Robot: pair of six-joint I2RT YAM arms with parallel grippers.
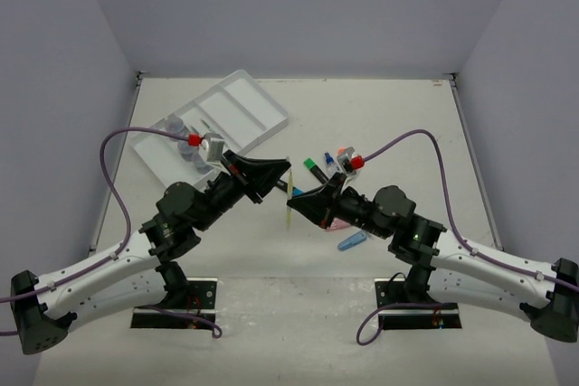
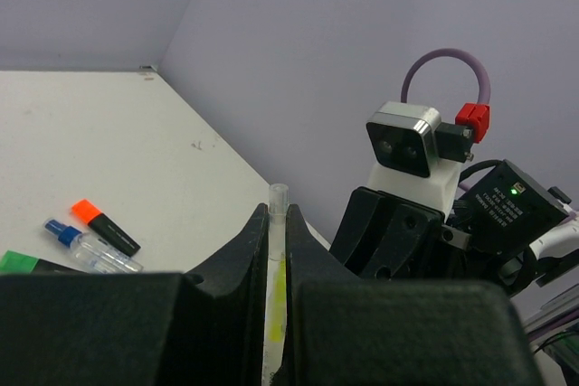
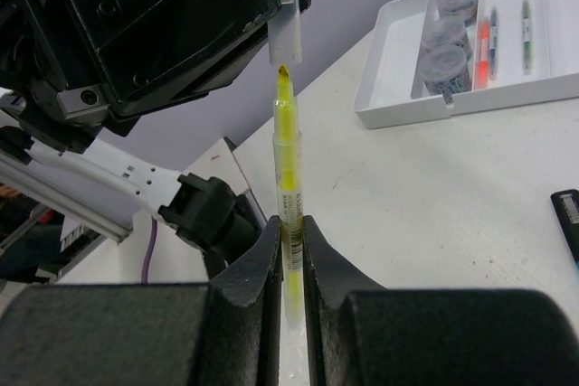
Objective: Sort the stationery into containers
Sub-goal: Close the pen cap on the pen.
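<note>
A thin yellow highlighter pen (image 3: 287, 160) stands upright between the two arms, above the table (image 1: 389, 115). My right gripper (image 3: 289, 228) is shut on its lower barrel. My left gripper (image 2: 278, 214) is shut on the pen's clear cap (image 3: 283, 15), directly above the pen. The yellow tip (image 3: 283, 74) sits just at the cap's mouth. In the top view the pen (image 1: 288, 211) hangs between the left gripper (image 1: 286, 169) and the right gripper (image 1: 295, 194). The white compartment tray (image 1: 242, 88) lies at the back left, with clear round jars (image 3: 441, 65) and thin pens (image 3: 486, 38) in it.
Loose on the table behind the right gripper are a green-capped highlighter (image 1: 313, 168), a blue-capped bottle (image 1: 329, 162) and an orange-capped highlighter (image 2: 104, 226). A blue oblong piece (image 1: 351, 241) and a pink piece (image 1: 336, 223) lie beside the right arm. Walls enclose the table.
</note>
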